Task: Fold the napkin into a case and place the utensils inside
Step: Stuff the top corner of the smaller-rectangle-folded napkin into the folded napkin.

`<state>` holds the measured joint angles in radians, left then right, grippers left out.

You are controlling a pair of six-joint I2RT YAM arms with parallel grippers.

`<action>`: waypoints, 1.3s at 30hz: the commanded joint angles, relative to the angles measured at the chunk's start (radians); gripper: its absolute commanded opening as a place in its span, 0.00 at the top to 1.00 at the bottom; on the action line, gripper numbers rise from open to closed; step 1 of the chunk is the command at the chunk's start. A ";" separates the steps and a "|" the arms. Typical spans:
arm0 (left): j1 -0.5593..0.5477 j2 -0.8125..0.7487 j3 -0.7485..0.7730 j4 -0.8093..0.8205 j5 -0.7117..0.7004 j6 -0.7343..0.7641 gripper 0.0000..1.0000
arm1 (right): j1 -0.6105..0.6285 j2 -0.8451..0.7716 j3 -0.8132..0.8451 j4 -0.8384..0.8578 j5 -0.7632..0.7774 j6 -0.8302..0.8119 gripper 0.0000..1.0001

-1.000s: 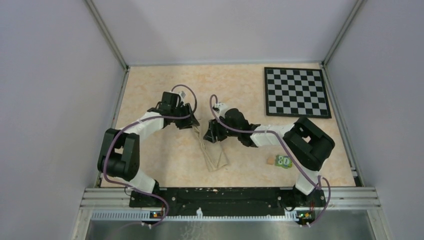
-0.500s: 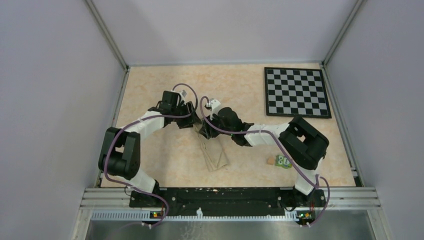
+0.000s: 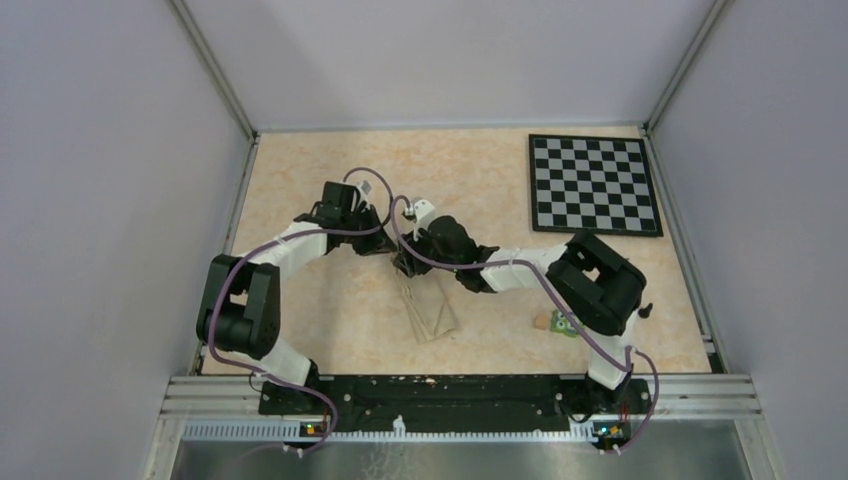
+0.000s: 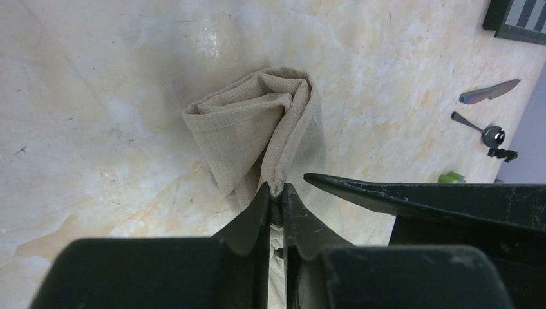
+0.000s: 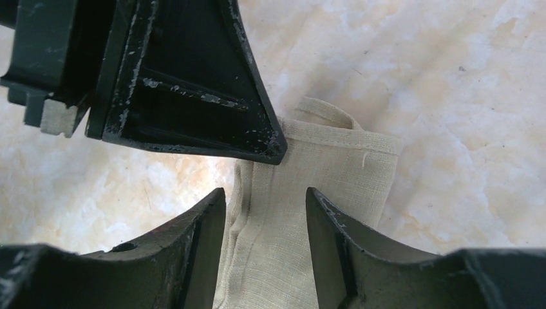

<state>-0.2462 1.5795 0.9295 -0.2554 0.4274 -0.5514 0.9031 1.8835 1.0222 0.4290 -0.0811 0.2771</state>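
Note:
The napkin point(image 3: 429, 311) is a narrow folded beige strip in the table's middle. In the left wrist view the napkin point(image 4: 254, 119) is bunched into a curled fold. My left gripper point(image 4: 275, 188) is shut on its edge. In the top view the left gripper point(image 3: 384, 243) is at the strip's far end. My right gripper point(image 3: 405, 265) sits right beside it. It is open, its jaws point(image 5: 265, 197) straddling the cloth point(image 5: 322, 187) just below the left fingers point(image 5: 193, 96). A purple-tinted knife point(image 4: 489, 92) and a dark spoon point(image 4: 480, 127) lie apart on the table.
A black-and-white chessboard point(image 3: 592, 183) lies at the back right. A green block with white dots point(image 3: 564, 325) sits near the right arm's elbow, with a tiny black knob point(image 3: 641, 310) nearby. Enclosure walls ring the table. The right arm hides the utensils in the top view.
My right gripper and forearm have moved left, closing in on the left gripper at the napkin's far end. The left arm has barely moved and has just closed its gripper on the cloth.

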 commanded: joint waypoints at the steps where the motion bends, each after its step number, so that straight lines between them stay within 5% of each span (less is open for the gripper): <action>1: 0.019 -0.018 0.015 0.006 0.044 -0.034 0.91 | 0.038 -0.002 0.023 0.076 0.064 -0.038 0.51; 4: 0.024 -0.009 0.017 0.014 0.078 -0.066 1.00 | 0.062 -0.003 0.016 0.087 0.115 -0.039 0.51; 13: 0.027 -0.003 0.032 -0.002 0.106 -0.134 1.00 | 0.126 0.019 0.055 0.036 0.284 -0.074 0.54; 26: 0.028 -0.017 0.039 -0.025 0.096 -0.157 1.00 | 0.145 0.007 0.050 0.030 0.422 -0.040 0.80; 39: 0.028 -0.010 0.053 -0.041 0.098 -0.158 1.00 | 0.145 0.050 0.087 0.047 0.366 -0.021 0.62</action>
<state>-0.2230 1.5799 0.9409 -0.2943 0.5087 -0.7082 1.0401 1.9091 1.0481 0.4297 0.2920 0.2481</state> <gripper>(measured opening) 0.015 0.363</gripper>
